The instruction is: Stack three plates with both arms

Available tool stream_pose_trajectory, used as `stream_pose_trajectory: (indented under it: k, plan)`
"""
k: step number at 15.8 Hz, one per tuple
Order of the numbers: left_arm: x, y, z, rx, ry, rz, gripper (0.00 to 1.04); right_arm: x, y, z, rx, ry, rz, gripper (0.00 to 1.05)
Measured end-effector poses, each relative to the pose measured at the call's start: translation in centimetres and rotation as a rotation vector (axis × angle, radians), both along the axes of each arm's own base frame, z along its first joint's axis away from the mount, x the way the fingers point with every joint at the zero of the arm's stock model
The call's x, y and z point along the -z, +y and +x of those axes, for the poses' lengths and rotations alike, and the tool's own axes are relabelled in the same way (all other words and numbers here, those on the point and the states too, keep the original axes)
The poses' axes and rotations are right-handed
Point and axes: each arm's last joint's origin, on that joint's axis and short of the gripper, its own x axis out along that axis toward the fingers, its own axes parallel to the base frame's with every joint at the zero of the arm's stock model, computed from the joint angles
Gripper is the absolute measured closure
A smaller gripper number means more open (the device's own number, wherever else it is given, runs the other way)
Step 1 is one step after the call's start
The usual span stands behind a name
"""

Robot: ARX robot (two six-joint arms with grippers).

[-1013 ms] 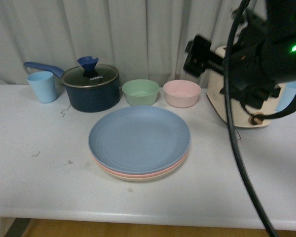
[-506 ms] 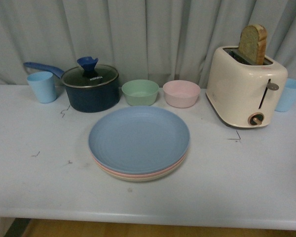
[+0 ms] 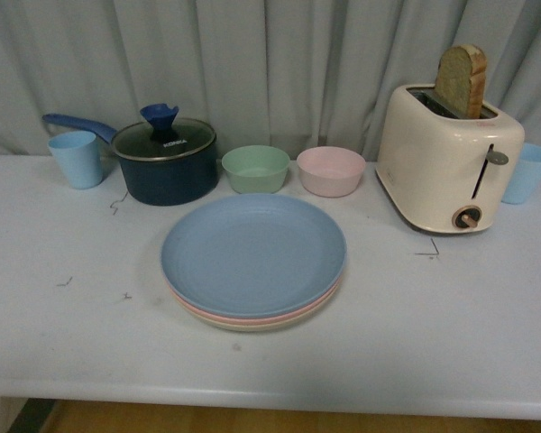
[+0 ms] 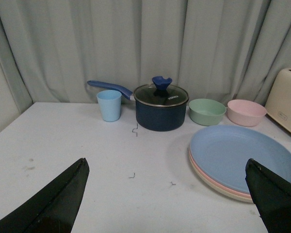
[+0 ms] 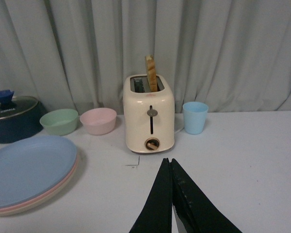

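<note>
The three plates sit stacked in the middle of the white table: the blue plate (image 3: 252, 251) on top, the pink plate (image 3: 252, 318) under it, the beige plate (image 3: 252, 327) at the bottom. The stack also shows in the left wrist view (image 4: 242, 155) and the right wrist view (image 5: 29, 170). Neither arm shows in the front view. My left gripper (image 4: 167, 191) is open and empty, held back from the table with its fingers (image 4: 48, 204) wide apart. My right gripper (image 5: 168, 160) is shut and empty, raised in front of the toaster.
A dark blue lidded pot (image 3: 165, 162), a light blue cup (image 3: 76, 158), a green bowl (image 3: 256, 168) and a pink bowl (image 3: 331, 170) line the back. A cream toaster (image 3: 449, 158) with a bread slice and another blue cup (image 3: 526, 172) stand at the right.
One second ago the right arm filled the upper right of the front view, in front of the toaster. It has drawn back out of that view. The stack has not moved.
</note>
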Motion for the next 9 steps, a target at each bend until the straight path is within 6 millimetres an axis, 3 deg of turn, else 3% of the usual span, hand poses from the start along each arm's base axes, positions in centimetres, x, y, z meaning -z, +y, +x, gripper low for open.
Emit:
stream_pose_trajectory:
  k: [3,9]
  plan:
    - [-0.01,0.00,0.00,0.000,-0.001,0.000,0.07,0.22,0.00,-1.11,0.001,0.009,0.000,1.03]
    - [-0.01,0.00,0.00,0.000,-0.001,0.000,0.07,0.40,0.00,-1.09,0.000,0.018,0.000,1.03]
